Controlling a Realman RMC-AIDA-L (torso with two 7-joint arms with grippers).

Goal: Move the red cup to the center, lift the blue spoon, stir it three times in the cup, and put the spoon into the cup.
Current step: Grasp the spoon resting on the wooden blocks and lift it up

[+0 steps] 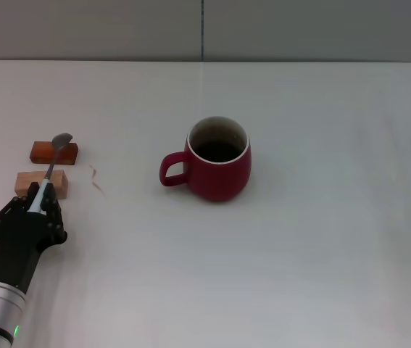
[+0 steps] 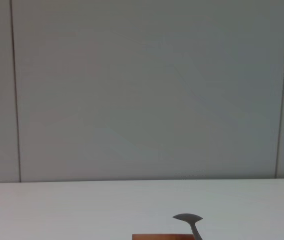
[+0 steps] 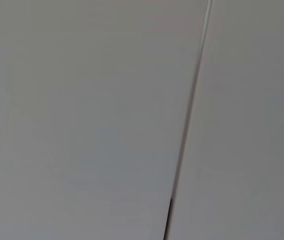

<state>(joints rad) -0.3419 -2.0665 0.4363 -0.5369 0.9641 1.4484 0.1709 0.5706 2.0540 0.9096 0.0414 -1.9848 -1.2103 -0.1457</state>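
So the red cup (image 1: 219, 159) is parked upright around the middle of the white table (image 1: 299, 254), with its loop handle sticking out toward the robot's left and something dark seen inside against the cream lining.

Way off on the left side, the blue spoon (image 1: 51, 167) is laid across two small wooden blocks. Its long axis runs from near to far, leaning just a bit to the right as it goes away from the robot. The grey bowl is pointed at the far end and rests over the reddish-brown block (image 1: 54, 151), while the pale handle crosses the lighter tan block (image 1: 42, 183) and ends at the left gripper (image 1: 37, 204).

The near end of the handle is pinched between the gripper's dark fingers, so the jaws are closed narrowly on the spoon. In the left wrist view, only the spoon bowl (image 2: 188, 220) and the top edge of the reddish block (image 2: 162, 237) are caught.

The right gripper isn't seen anywhere; only a blank wall is shown by its camera.
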